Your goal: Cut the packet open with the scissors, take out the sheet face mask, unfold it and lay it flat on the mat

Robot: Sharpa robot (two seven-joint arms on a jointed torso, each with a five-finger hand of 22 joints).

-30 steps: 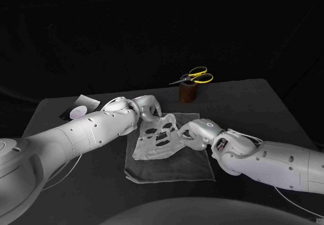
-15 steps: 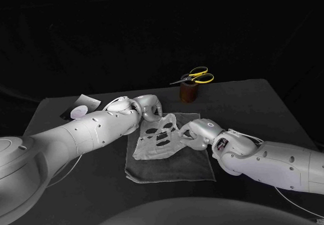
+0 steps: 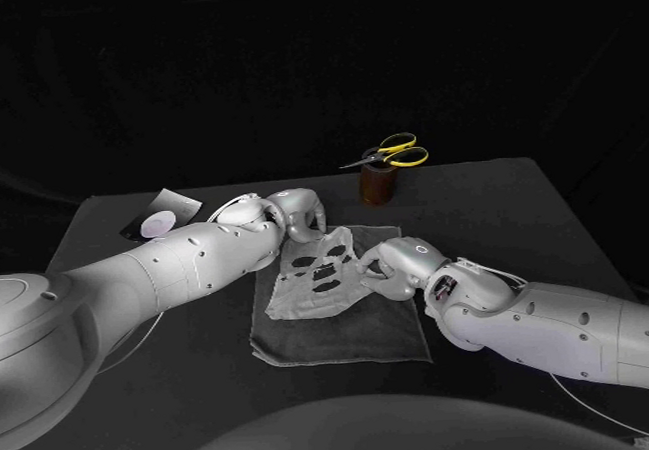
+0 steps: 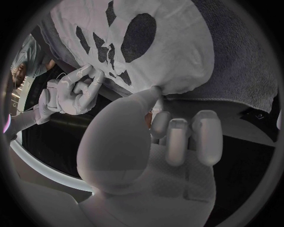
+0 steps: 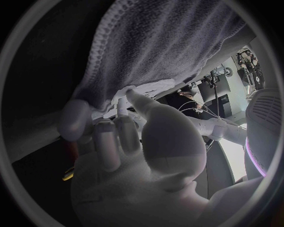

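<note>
Head view: your left hand (image 3: 295, 216) and right hand (image 3: 394, 265) each pinch an edge of the sheet mask (image 3: 316, 277) over the mat (image 3: 345, 339); it looks limp, clingy and tearable, so grip only its outer margins.

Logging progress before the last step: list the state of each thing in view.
mat: spread flat
sheet face mask: unfolded, held over the mat
scissors: resting on brown holder
packet: lying aside, far left
left hand: pinches the mask's edge
right hand: pinches the mask's edge
</note>
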